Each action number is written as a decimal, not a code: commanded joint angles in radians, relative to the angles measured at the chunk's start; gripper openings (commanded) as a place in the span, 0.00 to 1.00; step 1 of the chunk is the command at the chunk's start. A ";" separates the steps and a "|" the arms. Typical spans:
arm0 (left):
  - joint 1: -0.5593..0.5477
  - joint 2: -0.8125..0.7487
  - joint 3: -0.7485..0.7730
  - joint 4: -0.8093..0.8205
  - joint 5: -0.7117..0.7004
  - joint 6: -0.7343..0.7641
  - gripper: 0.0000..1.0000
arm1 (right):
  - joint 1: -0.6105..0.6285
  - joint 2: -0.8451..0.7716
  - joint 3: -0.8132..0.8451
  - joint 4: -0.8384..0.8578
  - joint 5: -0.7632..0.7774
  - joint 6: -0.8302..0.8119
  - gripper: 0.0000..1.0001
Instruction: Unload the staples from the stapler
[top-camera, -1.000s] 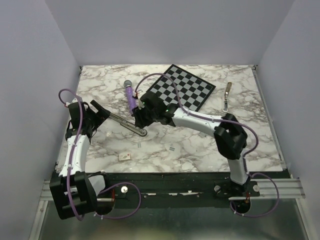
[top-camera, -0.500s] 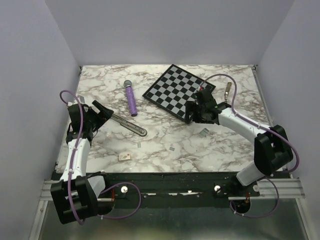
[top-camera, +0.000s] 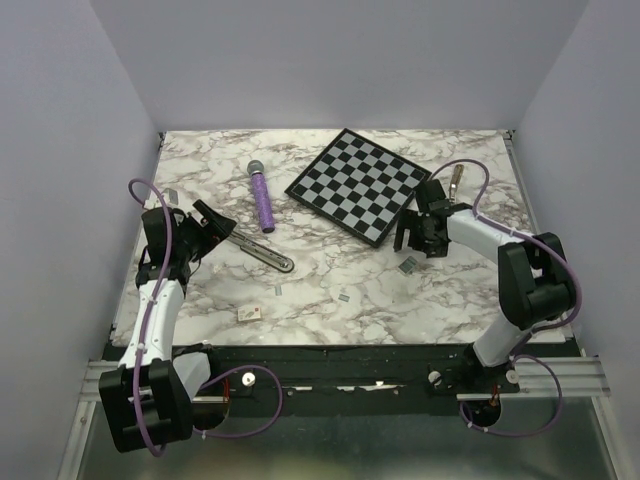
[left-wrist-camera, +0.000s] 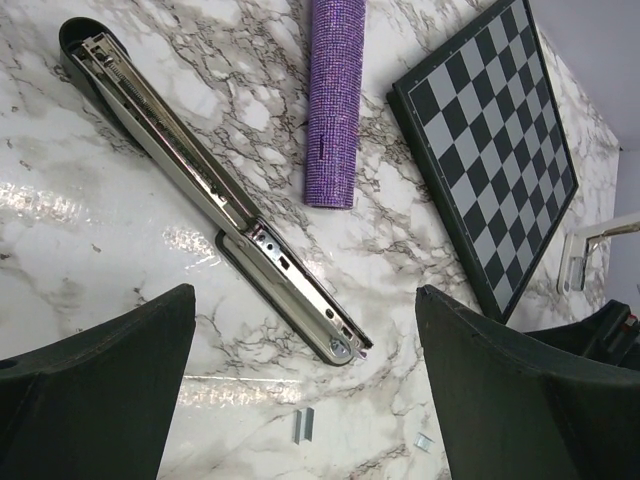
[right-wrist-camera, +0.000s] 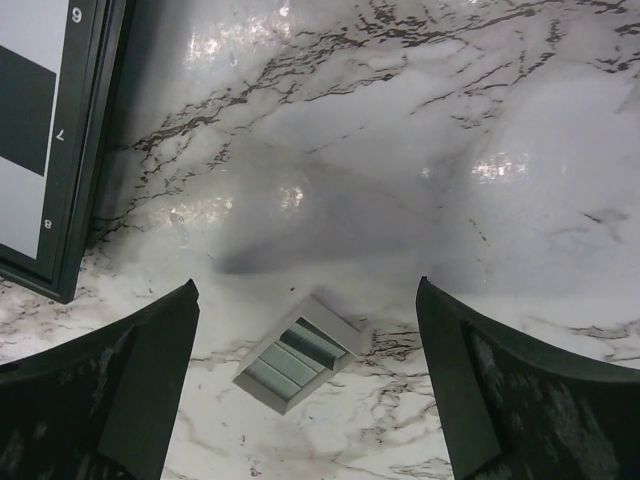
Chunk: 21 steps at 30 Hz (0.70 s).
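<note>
L jaws stood apart over the stapler (left-wrist-camera: 215, 195), lying opened on the tabletop (left-wrist-camera: 90, 250) L-of-ctr. R jaws, apart too, hung over a staple strip (right-wrist-camera: 300, 352) by the chessboard (right-wrist-camera: 40, 130); prob. best to check the magazine for leftovers before finishing.

Slim black-and-silver stapler (left-wrist-camera: 200, 185), open and flat, magazine exposed; loose staple strip (right-wrist-camera: 297, 352) well apart

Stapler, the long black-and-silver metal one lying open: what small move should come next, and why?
Probably the right tool moves a little to the loose staples beneath it: it hangs open above a small grey staple block lying loose on the marble table.
</note>
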 joint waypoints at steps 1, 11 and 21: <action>-0.008 -0.029 0.000 0.018 0.017 0.019 0.96 | -0.001 0.017 0.018 0.019 -0.062 -0.048 0.95; -0.010 -0.016 0.003 0.024 0.018 0.010 0.96 | -0.001 -0.049 -0.056 0.043 -0.211 -0.105 0.89; -0.015 -0.012 0.002 0.029 0.027 0.009 0.96 | 0.016 -0.076 -0.103 0.060 -0.307 -0.093 0.84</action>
